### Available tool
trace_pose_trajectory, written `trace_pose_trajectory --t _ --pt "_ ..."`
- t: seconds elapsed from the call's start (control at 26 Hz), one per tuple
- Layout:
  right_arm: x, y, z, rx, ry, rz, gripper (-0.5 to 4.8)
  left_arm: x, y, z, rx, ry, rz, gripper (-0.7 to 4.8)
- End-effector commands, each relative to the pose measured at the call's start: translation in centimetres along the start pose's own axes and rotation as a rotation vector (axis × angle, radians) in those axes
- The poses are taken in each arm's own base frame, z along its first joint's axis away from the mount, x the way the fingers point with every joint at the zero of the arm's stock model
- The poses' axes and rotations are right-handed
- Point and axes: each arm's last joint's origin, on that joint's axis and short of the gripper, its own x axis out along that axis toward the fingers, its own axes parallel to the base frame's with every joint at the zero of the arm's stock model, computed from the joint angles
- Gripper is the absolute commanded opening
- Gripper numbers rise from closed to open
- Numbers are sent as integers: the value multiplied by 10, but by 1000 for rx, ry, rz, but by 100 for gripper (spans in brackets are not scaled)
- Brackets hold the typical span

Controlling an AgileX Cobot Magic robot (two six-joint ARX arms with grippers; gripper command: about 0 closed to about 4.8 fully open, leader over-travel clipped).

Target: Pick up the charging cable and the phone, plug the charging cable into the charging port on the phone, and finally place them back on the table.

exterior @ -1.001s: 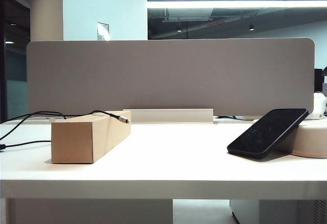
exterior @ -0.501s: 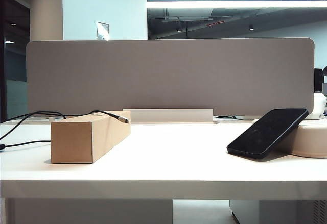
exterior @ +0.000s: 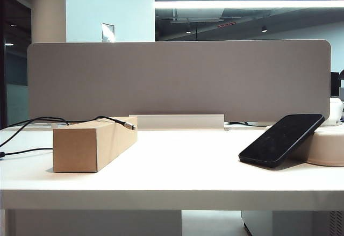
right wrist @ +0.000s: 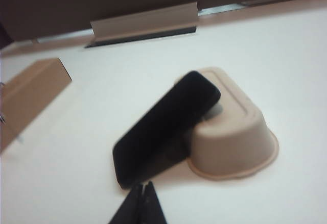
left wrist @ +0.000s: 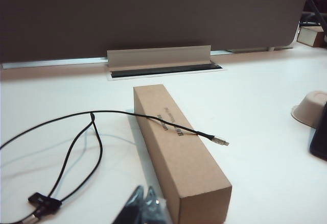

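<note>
The black charging cable [left wrist: 97, 132] loops over the white table [exterior: 177, 166] and lies across the top of a brown cardboard box [left wrist: 176, 152], its silver plug tip [left wrist: 220, 141] sticking out past the box's side; in the exterior view the plug [exterior: 129, 124] rests at the box's far end. The black phone [exterior: 282, 139] [right wrist: 163, 127] leans screen-up against a beige pulp tray [right wrist: 232, 137]. My left gripper [left wrist: 144, 193] hovers shut near the box's close end, holding nothing. My right gripper [right wrist: 142, 187] is shut and empty just short of the phone's lower edge. The charging port is not visible.
The cardboard box [exterior: 94, 144] stands on the table's left half. A grey divider panel [exterior: 177, 80] with a cable slot [left wrist: 163, 70] closes the back. The pulp tray [exterior: 325, 147] sits at the right edge. A black cable clip [left wrist: 45, 201] lies near the left gripper.
</note>
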Motion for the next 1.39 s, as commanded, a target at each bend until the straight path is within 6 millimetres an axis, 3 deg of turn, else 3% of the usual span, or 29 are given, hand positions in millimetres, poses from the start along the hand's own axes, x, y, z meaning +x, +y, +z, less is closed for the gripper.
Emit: trace_pose_trajectory --t 0.04,0.31,0.65,0.77,0.85,1.0,1.12,1.39 --pt "-5 4 14 36 -40 11 -1 6 2 12 -30 46 -7 -6" --pt "-3 6 29 138 -12 2 -1 38 13 50 -77 174 -5 -6" --pt "10 7 42 202 94 -2 3 71 24 78 -105 237 -36 -6" --pt "18 6 45 242 133 -7 94 80 27 85 -111 246 -54 -6" --pt "28 6 46 305 165 30 205 87 29 91 -110 259 -69 -6" --pt "46 4 43 366 220 71 254 93 29 98 -77 259 -82 -5" --pt "66 0 36 470 287 86 448 94 29 101 -24 251 -93 -6" --pt "91 -6 21 565 374 126 460 96 27 100 -12 258 -106 -5"
